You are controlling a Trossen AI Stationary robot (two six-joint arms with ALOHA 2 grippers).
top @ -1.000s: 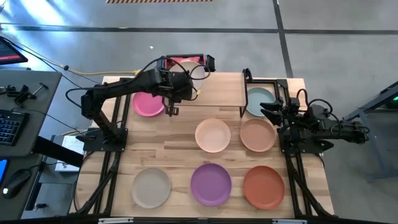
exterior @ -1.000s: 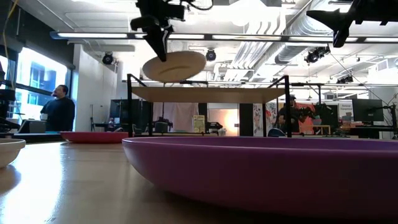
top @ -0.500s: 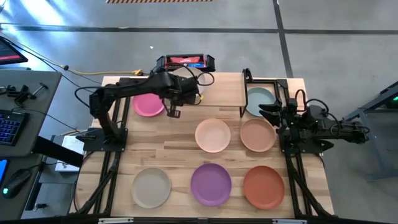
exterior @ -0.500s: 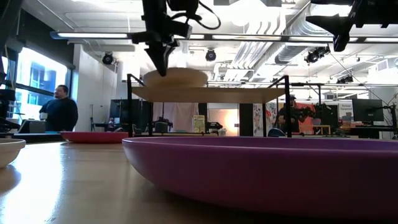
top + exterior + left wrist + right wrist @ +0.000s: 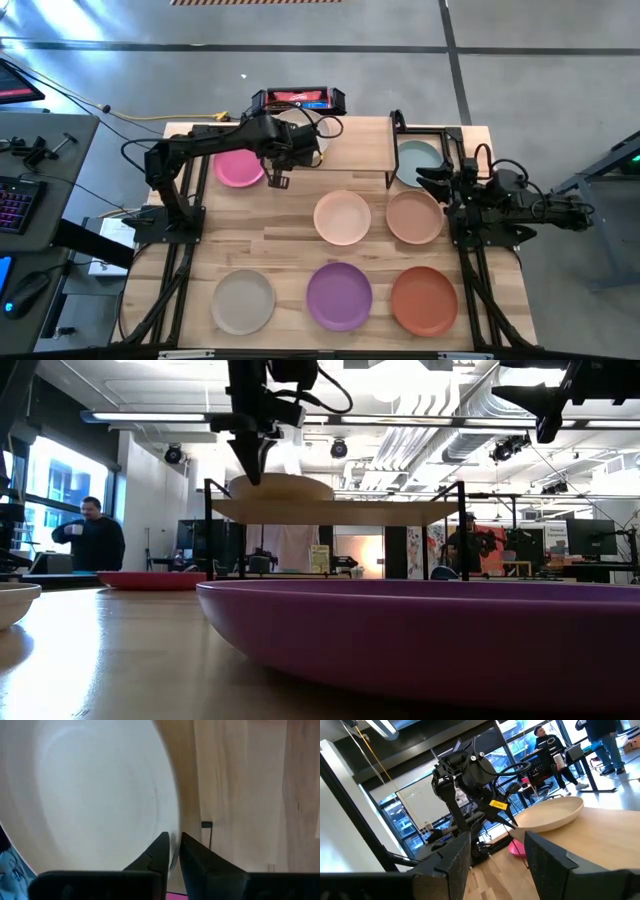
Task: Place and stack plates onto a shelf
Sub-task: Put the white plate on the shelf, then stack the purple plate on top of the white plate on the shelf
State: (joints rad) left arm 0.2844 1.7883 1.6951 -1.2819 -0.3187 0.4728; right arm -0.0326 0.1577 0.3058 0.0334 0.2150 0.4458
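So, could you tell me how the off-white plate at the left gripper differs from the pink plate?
The off-white plate sits up on the shelf, while the pink plate lies on the tabletop beside the shelf. The left gripper has its fingers either side of the off-white plate's rim; nothing touches the pink plate. They also differ in colour. Both look round, shallow and lie flat.
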